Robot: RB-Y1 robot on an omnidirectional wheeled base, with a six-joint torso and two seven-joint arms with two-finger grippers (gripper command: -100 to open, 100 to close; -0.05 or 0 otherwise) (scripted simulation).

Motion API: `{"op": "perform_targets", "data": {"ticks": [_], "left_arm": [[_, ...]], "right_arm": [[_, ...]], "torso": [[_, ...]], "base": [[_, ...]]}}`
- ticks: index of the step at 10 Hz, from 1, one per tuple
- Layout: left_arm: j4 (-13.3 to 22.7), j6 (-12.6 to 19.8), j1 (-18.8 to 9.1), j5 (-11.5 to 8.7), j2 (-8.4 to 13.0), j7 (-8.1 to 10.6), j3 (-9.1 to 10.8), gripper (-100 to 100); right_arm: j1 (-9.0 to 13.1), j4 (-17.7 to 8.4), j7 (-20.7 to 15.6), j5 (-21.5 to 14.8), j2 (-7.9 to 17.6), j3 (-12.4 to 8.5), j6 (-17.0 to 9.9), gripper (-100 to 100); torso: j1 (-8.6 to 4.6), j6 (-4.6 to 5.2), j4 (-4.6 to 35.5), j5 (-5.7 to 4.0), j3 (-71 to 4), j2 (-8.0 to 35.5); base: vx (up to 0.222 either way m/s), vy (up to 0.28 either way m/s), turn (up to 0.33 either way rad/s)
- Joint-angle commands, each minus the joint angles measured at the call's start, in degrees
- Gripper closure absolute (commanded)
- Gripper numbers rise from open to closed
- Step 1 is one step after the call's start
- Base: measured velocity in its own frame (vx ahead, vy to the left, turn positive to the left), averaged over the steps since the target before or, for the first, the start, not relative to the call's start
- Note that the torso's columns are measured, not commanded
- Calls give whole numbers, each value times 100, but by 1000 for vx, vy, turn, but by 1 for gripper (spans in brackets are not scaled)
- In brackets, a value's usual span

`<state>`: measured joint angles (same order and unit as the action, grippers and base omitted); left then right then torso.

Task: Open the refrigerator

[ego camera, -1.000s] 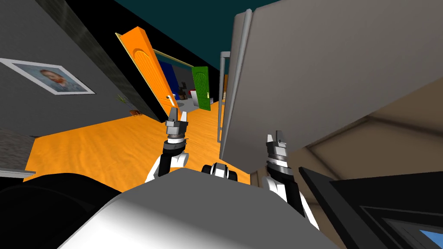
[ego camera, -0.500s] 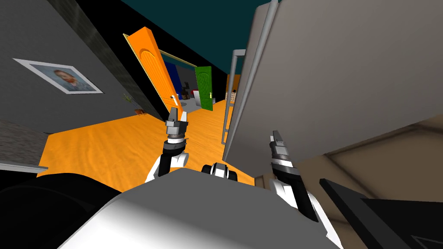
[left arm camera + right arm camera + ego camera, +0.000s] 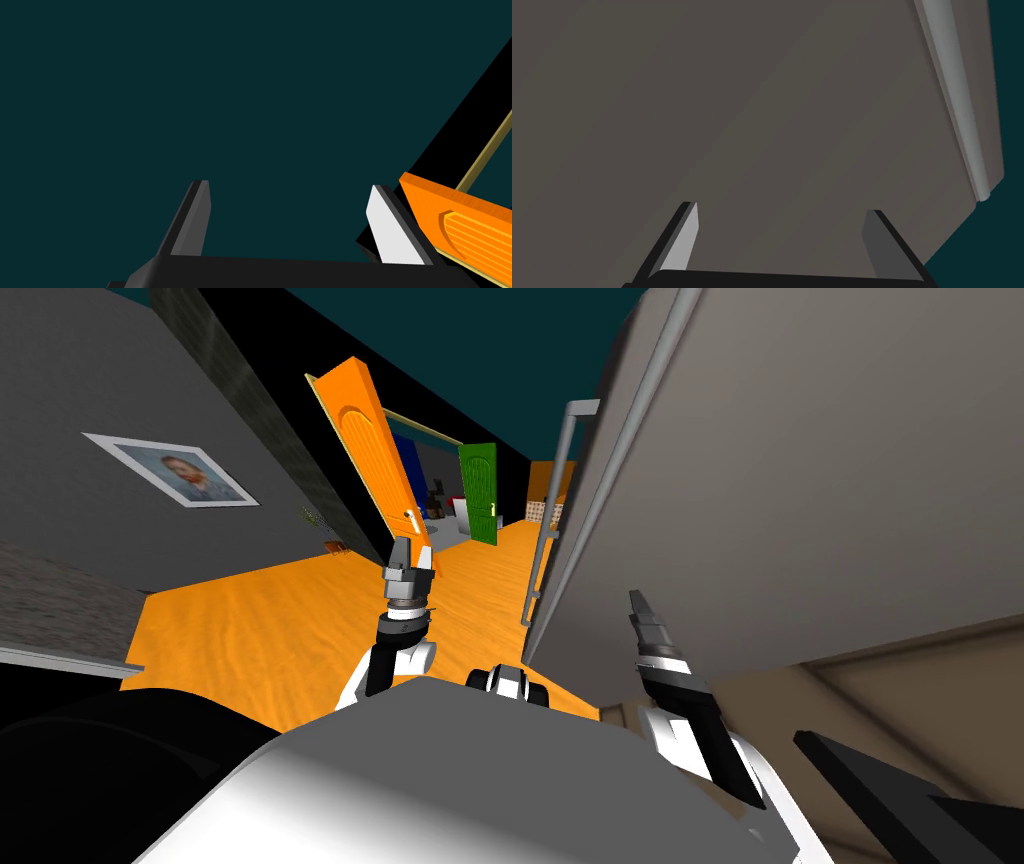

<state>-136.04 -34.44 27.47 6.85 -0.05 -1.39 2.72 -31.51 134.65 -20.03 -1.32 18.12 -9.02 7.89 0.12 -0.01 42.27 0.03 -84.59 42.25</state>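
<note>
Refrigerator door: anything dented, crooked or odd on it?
Nothing stands out. The grey refrigerator door is plain and unmarked, its handle runs straight along one edge, and the head view's slant is the camera's. The right gripper faces it, open.

The tall grey refrigerator (image 3: 800, 468) fills the upper right of the frame; the orange panelled door (image 3: 375, 458) stands upper centre, the framed portrait (image 3: 180, 473) upper left.

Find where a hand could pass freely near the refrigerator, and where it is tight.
Free: above the orange floor, between the left gripper and the refrigerator handle, and out toward the grey wall. Tight: the open right gripper faces the refrigerator door closely.
</note>
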Motion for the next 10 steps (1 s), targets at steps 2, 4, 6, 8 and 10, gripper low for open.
{"op": "perform_targets", "data": {"ticks": [2, 4, 6, 8, 10], "left_arm": [[0, 0, 0, 0, 1, 0, 1, 0], [0, 0, 0, 0, 0, 0, 0, 0], [0, 0, 0, 0, 0, 0, 0, 0], [0, 0, 0, 0, 0, 0, 1, 0], [0, 0, 0, 0, 0, 0, 0, 0]], "right_arm": [[-76, 179, -463, -209, 271, -274, -554, -100], [-99, 239, -637, -290, 387, -386, -826, -100], [-121, 295, -812, -373, 507, -498, -1063, -100], [-162, 390, -1167, -540, 761, -726, -1423, -100], [-181, 429, -1345, -625, 895, -840, -1724, -100]], "torso": [[-24, 0, 0, -7, 0, 0], [-10, 1, 1, -2, 3, 5], [6, -20, -2, 5, -10, -13], [10, -28, -7, 7, -23, -32], [20, -44, -11, 14, -34, -46]], "base": [[41, 107, 75], [38, 116, 36], [37, 118, 50], [50, 138, 50], [27, 99, 42]]}}
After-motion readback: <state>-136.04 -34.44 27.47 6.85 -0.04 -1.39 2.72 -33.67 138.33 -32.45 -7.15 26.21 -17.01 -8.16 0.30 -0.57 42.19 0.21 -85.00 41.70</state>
